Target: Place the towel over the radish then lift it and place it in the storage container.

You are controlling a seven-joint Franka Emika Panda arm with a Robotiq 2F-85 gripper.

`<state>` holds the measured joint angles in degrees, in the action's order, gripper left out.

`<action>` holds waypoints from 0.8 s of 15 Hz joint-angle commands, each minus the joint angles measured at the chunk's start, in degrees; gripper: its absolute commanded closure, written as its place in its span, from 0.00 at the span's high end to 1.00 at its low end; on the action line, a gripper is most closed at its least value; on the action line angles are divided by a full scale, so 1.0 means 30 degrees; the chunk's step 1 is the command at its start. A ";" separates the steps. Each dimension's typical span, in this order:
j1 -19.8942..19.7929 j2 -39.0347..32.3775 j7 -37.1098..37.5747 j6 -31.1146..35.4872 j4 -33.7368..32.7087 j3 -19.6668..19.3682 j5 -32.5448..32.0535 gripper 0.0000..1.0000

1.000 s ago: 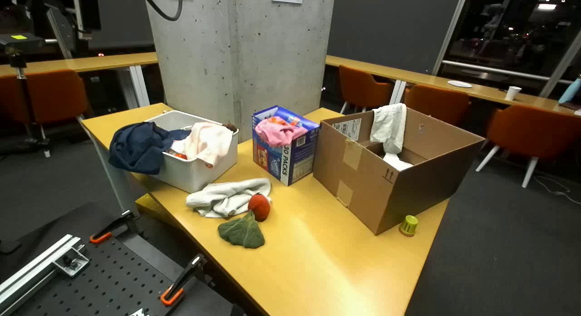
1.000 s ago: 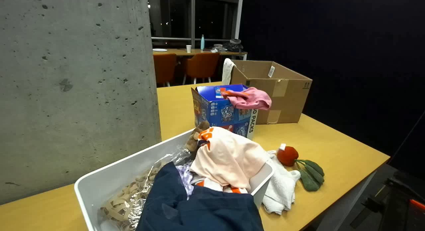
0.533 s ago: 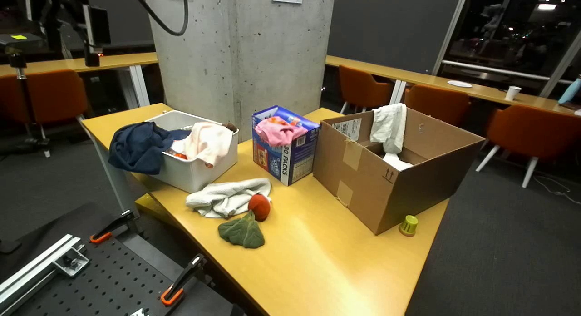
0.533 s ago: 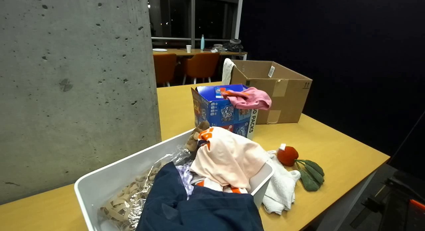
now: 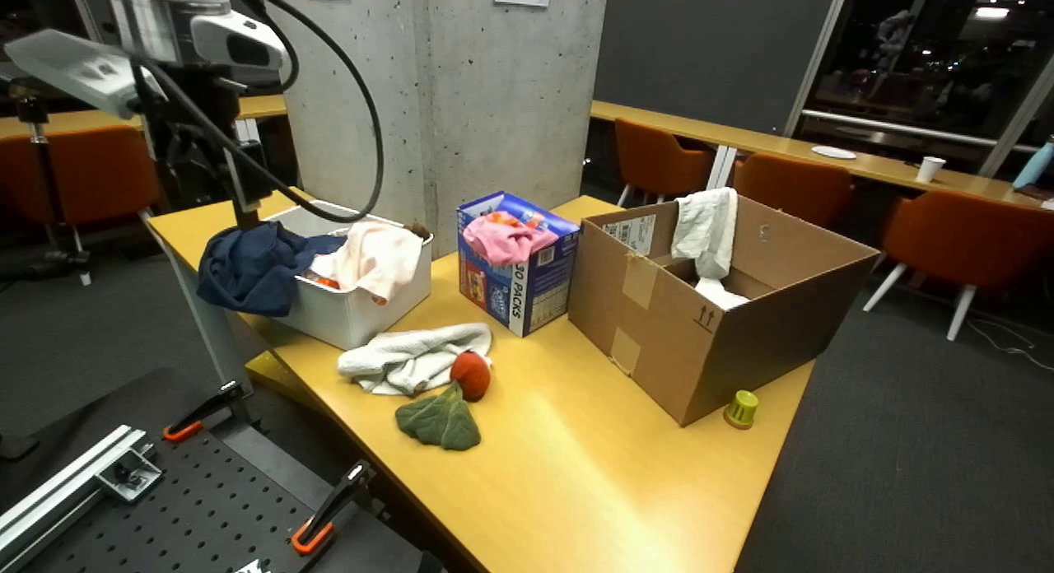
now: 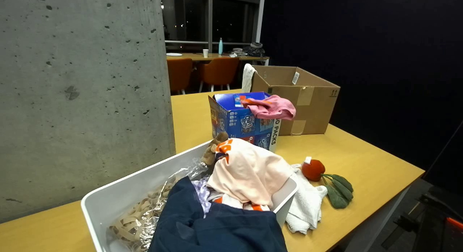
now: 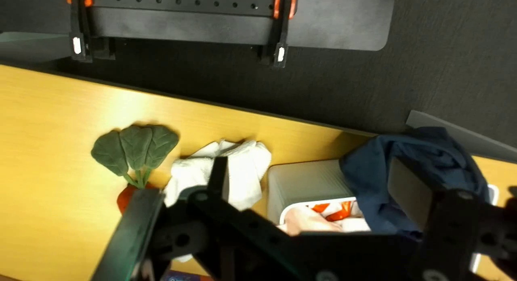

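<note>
A plush radish, red with green leaves, lies on the table in both exterior views point(image 5: 470, 377) point(image 6: 313, 170); it also shows in the wrist view point(image 7: 126, 197). A crumpled white towel point(image 5: 403, 361) point(image 6: 305, 205) point(image 7: 246, 172) lies beside the radish, touching it. A white storage bin point(image 5: 399, 297) point(image 6: 144, 176) point(image 7: 307, 182) stands near the towel, holding clothes. My gripper point(image 5: 249, 209) is above the bin's end with the navy cloth. In the wrist view my gripper point(image 7: 315, 182) has its fingers wide apart, with nothing between them.
A navy cloth point(image 5: 255, 264) and a pale pink cloth point(image 5: 383, 256) hang over the bin's rim. A blue snack box point(image 5: 543, 289) with a pink cloth point(image 5: 506, 239) and a big cardboard box point(image 5: 659, 342) stand farther along. A green cup point(image 5: 741, 408) sits by the cardboard box.
The arm has come farther into an exterior view, and my gripper has moved down and to the right there, to above the bin. The towel, radish and bin have not moved.
</note>
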<state>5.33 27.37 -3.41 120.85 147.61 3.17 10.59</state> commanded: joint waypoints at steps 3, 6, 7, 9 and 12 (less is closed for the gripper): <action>-0.0818 -0.4744 -0.3314 0.3483 -0.1469 -0.2217 -0.0214 1.00; -0.0864 -0.8276 -0.4858 0.4051 -0.3132 -0.2725 0.0356 1.00; -0.0915 -0.9482 -0.5175 0.4001 -0.3851 -0.2627 0.0509 1.00; -0.1019 -1.2039 -0.5144 0.3812 -0.5433 -0.2016 0.0366 1.00; -0.1354 -1.5833 -0.4938 0.3838 -0.8130 -0.1204 0.0049 1.00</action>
<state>2.57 -8.95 -17.74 132.87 132.49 -2.86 10.74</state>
